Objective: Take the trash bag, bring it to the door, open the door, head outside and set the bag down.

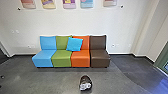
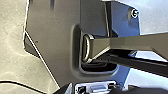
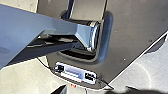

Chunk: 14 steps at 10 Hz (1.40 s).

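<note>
Head view shows a dark trash bag (image 1: 85, 83) on the floor (image 1: 55, 77), bottom centre, below the colourful sofa (image 1: 61, 60). Left gripper (image 2: 100, 85) and right gripper (image 3: 96, 86) have their tips apart.

Dark plate (image 2: 55, 50) has pale edging, round corner fitting (image 2: 134, 13); jointed bar (image 2: 130, 43), silver ring (image 2: 87, 47); pale socket panel (image 3: 72, 75).

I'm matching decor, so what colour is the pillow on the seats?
The pillow is bright blue, best seen in the head view.
</note>
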### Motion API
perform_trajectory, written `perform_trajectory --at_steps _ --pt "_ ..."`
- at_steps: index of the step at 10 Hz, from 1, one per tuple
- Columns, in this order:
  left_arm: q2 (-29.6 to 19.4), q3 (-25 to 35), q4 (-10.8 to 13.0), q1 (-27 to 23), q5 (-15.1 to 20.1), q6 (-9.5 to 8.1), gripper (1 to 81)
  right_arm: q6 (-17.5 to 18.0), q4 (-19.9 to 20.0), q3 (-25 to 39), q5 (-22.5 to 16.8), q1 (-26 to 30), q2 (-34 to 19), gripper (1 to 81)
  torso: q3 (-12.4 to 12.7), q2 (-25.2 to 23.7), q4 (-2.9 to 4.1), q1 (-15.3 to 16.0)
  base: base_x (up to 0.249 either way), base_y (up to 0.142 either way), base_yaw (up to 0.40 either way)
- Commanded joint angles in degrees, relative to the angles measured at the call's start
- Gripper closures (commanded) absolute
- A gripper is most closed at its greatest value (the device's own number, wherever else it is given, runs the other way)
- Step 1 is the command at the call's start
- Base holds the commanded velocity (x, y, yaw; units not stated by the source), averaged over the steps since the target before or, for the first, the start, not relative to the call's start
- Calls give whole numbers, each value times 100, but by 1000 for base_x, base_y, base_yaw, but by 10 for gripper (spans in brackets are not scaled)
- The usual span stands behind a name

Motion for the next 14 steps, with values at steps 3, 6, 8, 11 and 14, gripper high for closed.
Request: perform_trajectory --at_steps 3,6,8,11,14 --pt "-70 24 -418 -171 364 -8 10 4 35 16 -377 189 -44 10 0 0 0 3 112 0 0" --pt "-61 33 -445 -171 355 -8 10 -5 9 16 -368 171 -53 10 0 0 0 3 114 0 0" --pt "-53 33 -445 -171 364 -8 10 -22 9 16 -368 154 -53 10 0 0 0 3 116 0 0" --pt "-61 33 -445 -171 364 -8 10 -40 9 25 -377 162 -53 10 0 0 0 3 122 0 0" --pt "-70 33 -445 -171 355 -8 10 -40 9 16 -377 163 -53 10 0 0 0 3 124 0 0"
